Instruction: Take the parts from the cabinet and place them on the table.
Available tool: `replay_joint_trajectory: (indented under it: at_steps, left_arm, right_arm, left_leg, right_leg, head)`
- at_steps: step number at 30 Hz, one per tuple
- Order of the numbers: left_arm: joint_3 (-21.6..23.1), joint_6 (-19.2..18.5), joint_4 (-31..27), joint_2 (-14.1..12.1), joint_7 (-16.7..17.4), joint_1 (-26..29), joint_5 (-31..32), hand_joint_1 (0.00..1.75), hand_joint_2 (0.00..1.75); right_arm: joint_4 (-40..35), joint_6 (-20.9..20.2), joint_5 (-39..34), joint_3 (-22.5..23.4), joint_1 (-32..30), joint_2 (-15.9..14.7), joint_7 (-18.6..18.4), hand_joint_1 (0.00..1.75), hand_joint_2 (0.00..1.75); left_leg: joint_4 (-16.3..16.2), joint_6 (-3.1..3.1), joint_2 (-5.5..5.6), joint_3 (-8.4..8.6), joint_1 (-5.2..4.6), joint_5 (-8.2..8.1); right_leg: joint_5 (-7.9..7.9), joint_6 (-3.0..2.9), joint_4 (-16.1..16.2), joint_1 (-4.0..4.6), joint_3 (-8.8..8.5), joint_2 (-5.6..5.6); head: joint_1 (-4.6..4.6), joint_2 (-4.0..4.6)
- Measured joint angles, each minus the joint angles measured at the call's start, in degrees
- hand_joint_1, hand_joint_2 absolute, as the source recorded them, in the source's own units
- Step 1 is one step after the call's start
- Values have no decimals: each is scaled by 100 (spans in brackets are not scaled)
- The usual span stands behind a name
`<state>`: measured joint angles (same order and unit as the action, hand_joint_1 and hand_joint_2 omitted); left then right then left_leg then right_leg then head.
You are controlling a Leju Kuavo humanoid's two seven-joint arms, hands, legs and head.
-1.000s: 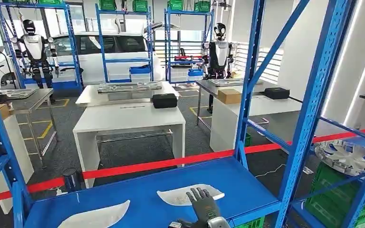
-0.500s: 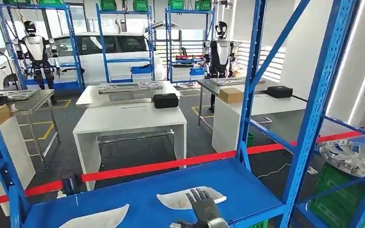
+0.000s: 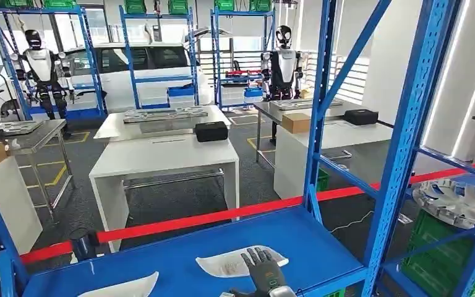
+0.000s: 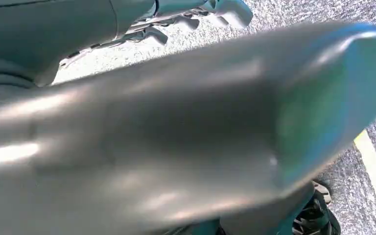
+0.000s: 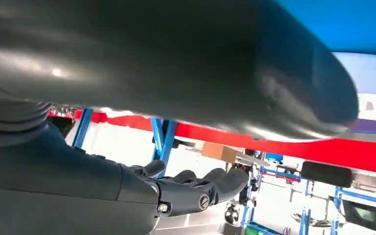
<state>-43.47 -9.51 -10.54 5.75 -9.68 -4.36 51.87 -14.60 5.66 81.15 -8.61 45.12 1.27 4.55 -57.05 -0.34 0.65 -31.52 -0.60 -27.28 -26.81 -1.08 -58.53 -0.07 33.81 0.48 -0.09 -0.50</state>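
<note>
Blue shelf [image 3: 321,244] of the cabinet carries two white parts. Right hand [image 3: 263,272] lies flat, fingers [image 3: 255,255] spread, hovering above the near part [image 3: 227,263]; nothing is grasped. Part's long axis runs left-right, extending mostly left of the fingers. Second part [image 3: 116,287] lies well apart, further left. Left hand [image 4: 196,12] hangs low; its fingers look loosely curled around nothing

I counted two white parts on the blue shelf [image 3: 321,238]: one [image 3: 232,263] near the front edge at the middle, under my right hand [image 3: 264,272], and another [image 3: 120,286] at the front left corner. Beyond the red tape [image 3: 222,215] I saw two other robots, one [image 3: 37,65] at far left, one [image 3: 279,62] farther right, and two black cases [image 3: 212,130] [image 3: 360,116] on white tables.
</note>
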Motion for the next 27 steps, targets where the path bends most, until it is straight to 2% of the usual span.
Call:
replay_joint_trajectory:
  at_steps: [16, 20, 27]
  left_arm:
    - [-31, -24, 0, 4, -20, 9, 79, 0, 0]
    - [-33, -24, 2, 2, -48, 21, 109, 0, 0]
    - [-37, -33, 2, -2, -94, 32, 114, 0, 0]
  right_arm:
    - [2, 74, -81, 0, -22, -39, -208, 0, 0]
    - [0, 107, -149, 0, -11, -105, -431, 0, 0]
    - [0, 109, -181, 0, 22, -177, -577, 0, 0]
  left_leg:
    - [-19, 9, -1, 0, -11, -6]
    - [-20, 14, 0, 0, -13, -9]
    - [-20, 14, 0, 0, -13, -9]
  right_leg:
    - [7, 11, 23, -22, -26, -1]
    - [7, 12, 23, -24, -27, -2]
    - [7, 12, 23, -24, -28, -2]
  head:
    - [4, 0]
    - [4, 0]
    - [4, 0]
